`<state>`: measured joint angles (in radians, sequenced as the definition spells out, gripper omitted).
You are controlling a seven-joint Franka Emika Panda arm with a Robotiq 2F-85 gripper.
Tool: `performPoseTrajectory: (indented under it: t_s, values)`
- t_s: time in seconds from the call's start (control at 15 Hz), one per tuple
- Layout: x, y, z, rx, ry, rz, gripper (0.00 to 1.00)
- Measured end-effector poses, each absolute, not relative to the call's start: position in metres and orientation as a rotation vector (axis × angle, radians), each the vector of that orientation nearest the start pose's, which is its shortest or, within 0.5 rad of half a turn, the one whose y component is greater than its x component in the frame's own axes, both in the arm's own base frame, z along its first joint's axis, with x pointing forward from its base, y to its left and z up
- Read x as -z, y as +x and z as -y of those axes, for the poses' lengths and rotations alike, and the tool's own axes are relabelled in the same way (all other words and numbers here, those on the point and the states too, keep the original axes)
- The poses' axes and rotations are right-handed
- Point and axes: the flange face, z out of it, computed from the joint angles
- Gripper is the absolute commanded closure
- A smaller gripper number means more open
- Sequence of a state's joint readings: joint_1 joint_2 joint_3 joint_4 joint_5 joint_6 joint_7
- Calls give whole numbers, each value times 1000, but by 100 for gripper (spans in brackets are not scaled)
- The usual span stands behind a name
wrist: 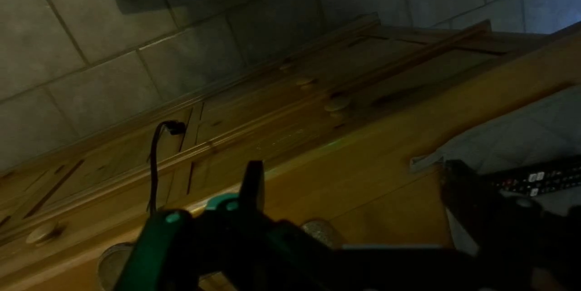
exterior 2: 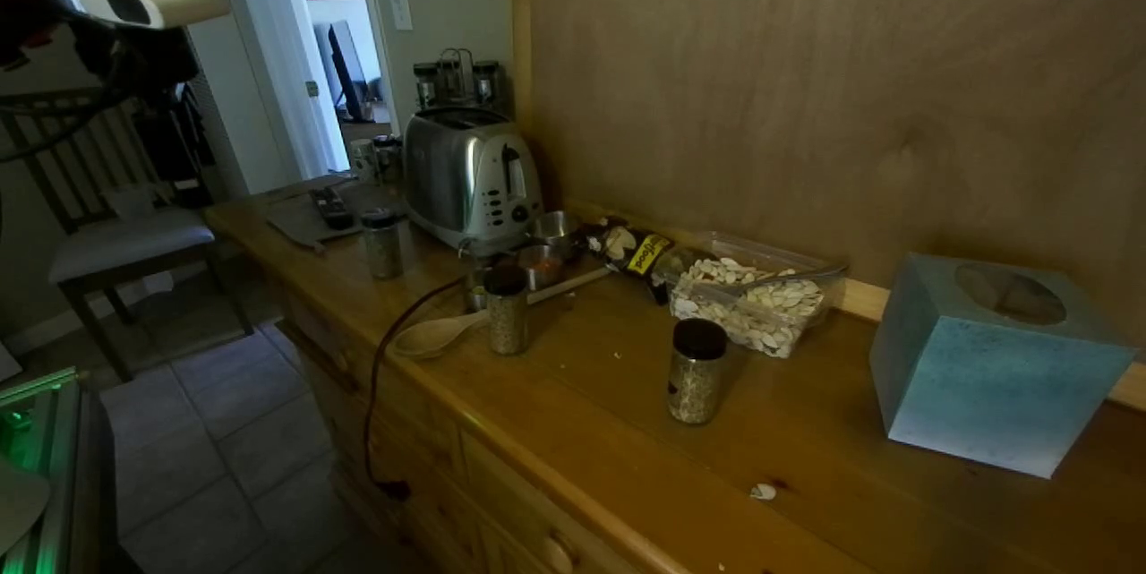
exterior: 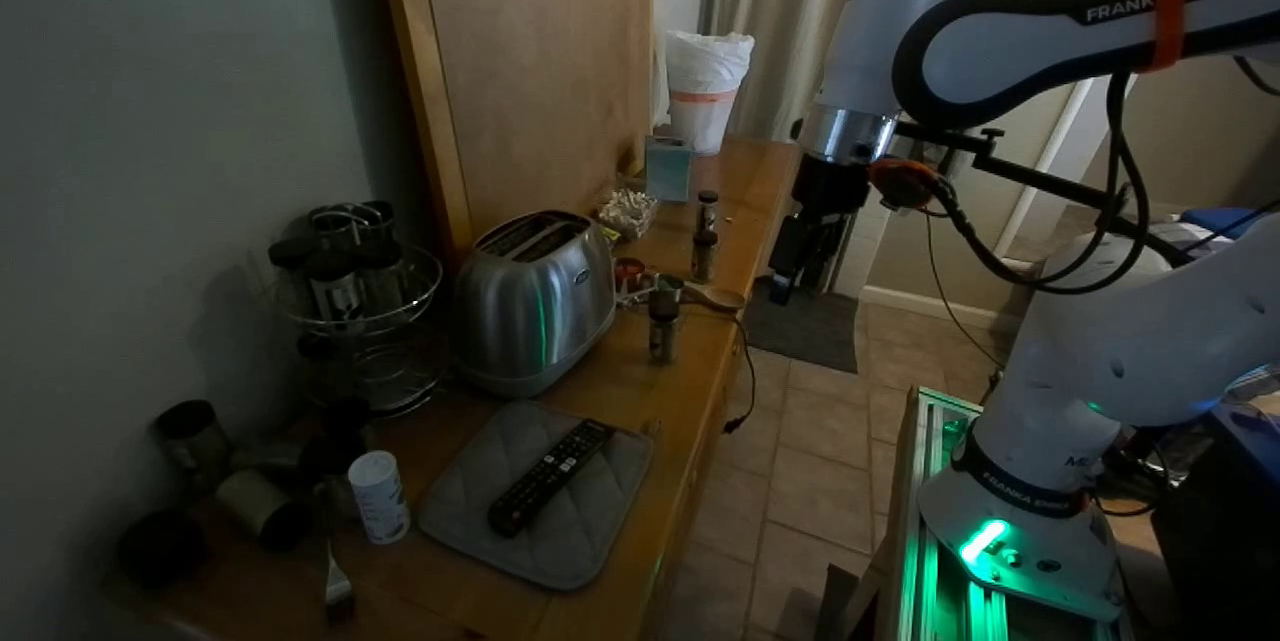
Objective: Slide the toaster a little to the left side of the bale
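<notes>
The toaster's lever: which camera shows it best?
An exterior view: there the toaster angles its control end toward the camera, showing lever and dial. In an exterior view from the opposite end, slots and casing show, but no lever; the wrist view shows none.

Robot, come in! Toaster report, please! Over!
Black two-fingered gripper open, empty. Rounded chrome toaster upright on brown wooden counter. Grey quilted mat alongside, maybe blocking.

Toaster [exterior: 535,311] between mat [exterior: 585,521] and cups [exterior 2: 542,269]

All rest on the counter [exterior 2: 591,431], a remote [exterior: 550,476] upon the mat. In an exterior view, a rack [exterior: 408,314] stands left of the toaster; in an exterior view, a jar [exterior 2: 695,381] stands left of a tissue box [exterior 2: 985,368].
</notes>
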<state>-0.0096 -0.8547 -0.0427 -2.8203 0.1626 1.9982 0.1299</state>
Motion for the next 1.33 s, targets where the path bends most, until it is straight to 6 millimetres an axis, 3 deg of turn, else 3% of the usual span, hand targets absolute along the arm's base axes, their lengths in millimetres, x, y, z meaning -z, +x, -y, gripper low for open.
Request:
performPoseTrajectory:
  t_s: [0.27, 0.47, 0.93, 1.33]
  values:
    - [-438, 300, 4, 50, -2931, -388, 0]
    - [-454, 322, 5, 52, -2880, -520, 0]
    - [-485, 417, 44, 42, -2734, -1009, 0]
    - [-497, 478, 33, -17, -2524, -1376, 0]
